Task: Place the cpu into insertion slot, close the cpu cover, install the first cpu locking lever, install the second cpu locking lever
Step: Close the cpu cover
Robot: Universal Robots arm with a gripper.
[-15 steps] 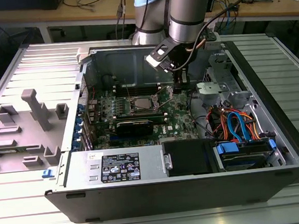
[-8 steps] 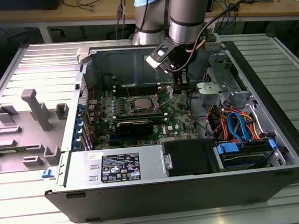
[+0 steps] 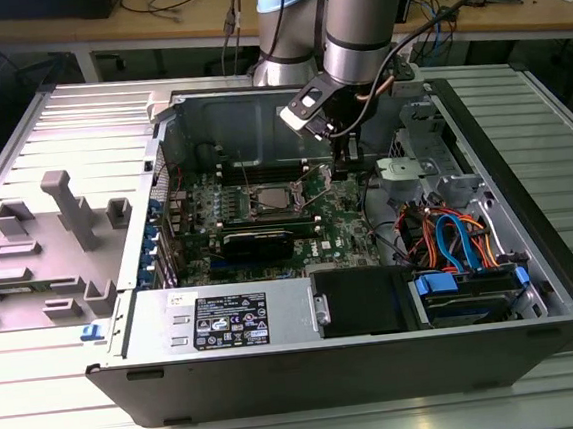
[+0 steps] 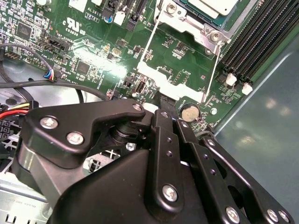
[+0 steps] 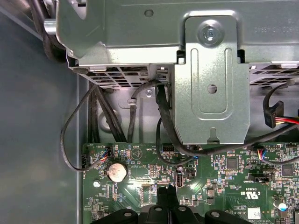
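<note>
Cpu (image 3: 269,200) in socket, gripper (image 3: 346,171) just beside it over motherboard (image 3: 340,232), fingertips (image 5: 163,199) together, black printed label (image 3: 231,320) on power supply.

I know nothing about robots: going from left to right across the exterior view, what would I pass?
grey plastic blocks on the flat panel → CPU socket on the green motherboard → gripper → silver metal bracket → orange and blue cables
</note>
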